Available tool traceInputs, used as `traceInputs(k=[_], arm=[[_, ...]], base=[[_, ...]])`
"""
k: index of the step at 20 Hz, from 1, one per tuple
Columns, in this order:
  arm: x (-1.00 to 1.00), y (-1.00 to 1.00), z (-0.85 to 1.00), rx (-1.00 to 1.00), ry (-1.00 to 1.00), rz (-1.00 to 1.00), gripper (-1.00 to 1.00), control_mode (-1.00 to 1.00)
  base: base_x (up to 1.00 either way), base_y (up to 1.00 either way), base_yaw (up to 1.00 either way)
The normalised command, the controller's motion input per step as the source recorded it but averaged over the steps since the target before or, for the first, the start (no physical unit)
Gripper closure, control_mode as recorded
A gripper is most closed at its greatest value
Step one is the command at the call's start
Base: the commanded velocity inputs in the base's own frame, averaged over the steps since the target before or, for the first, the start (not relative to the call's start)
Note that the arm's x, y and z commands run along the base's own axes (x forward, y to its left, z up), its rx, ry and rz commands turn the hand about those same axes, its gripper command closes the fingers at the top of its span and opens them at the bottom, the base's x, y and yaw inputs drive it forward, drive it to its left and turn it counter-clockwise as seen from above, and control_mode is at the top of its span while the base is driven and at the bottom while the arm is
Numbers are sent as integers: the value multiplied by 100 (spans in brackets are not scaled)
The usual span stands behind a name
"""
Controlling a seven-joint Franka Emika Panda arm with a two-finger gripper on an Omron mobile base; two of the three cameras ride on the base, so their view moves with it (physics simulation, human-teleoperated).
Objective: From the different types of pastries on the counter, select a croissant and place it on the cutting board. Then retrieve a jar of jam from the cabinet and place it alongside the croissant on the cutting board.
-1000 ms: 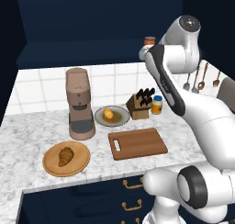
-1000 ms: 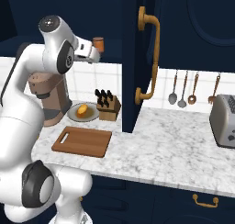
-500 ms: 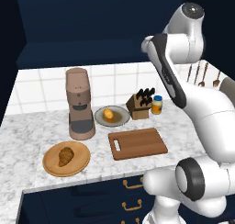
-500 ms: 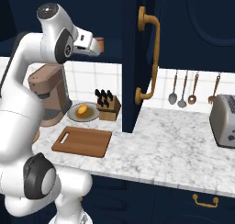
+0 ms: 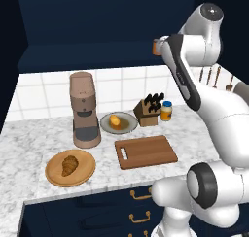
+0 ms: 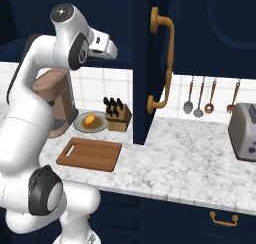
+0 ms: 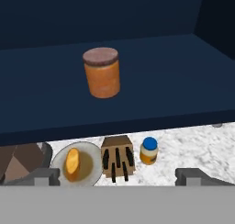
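Note:
The jar of jam (image 7: pixel 102 72), orange-brown with a darker lid, stands upright on the shelf of the dark navy cabinet (image 7: pixel 170 85). My gripper (image 7: pixel 118 175) is open and empty, level with the shelf and a short way in front of the jar. In the right base view the gripper (image 6: pixel 111 50) is raised beside the open cabinet. The jar (image 5: pixel 155 46) peeks out beside my hand. The croissant (image 5: pixel 70 165) lies on a round wooden plate (image 5: pixel 52 175). The cutting board (image 5: pixel 146 152) lies bare on the counter (image 5: pixel 29 143).
The rounder yellow pastry (image 5: pixel 115 121) sits on a grey plate, next to a knife block (image 5: pixel 148 112) and an orange bottle (image 5: pixel 167 110). A brown coffee machine (image 5: pixel 83 110) stands on the left. The open cabinet door (image 6: pixel 150 63) juts out to my right, with a toaster (image 6: pixel 245 131) beyond it.
The arm has risen and the hand has moved a little up and forward toward the cabinet shelf. Nothing on the counter has moved.

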Motion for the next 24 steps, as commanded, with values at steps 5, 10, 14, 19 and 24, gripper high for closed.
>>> traceInputs(k=[5, 10, 14, 19, 24], arm=[[5, 1, 18, 4, 7, 0, -100, -100], [32, 4, 2, 0, 2, 0, -100, -100], [55, 12, 0, 0, 0, 0, -100, -100], [52, 2, 0, 0, 1, 0, -100, -100], [56, 0, 0, 0, 1, 0, -100, -100]], base=[[0, 0, 0], [0, 0, 0], [0, 0, 0], [0, 0, 0], [0, 0, 0]])
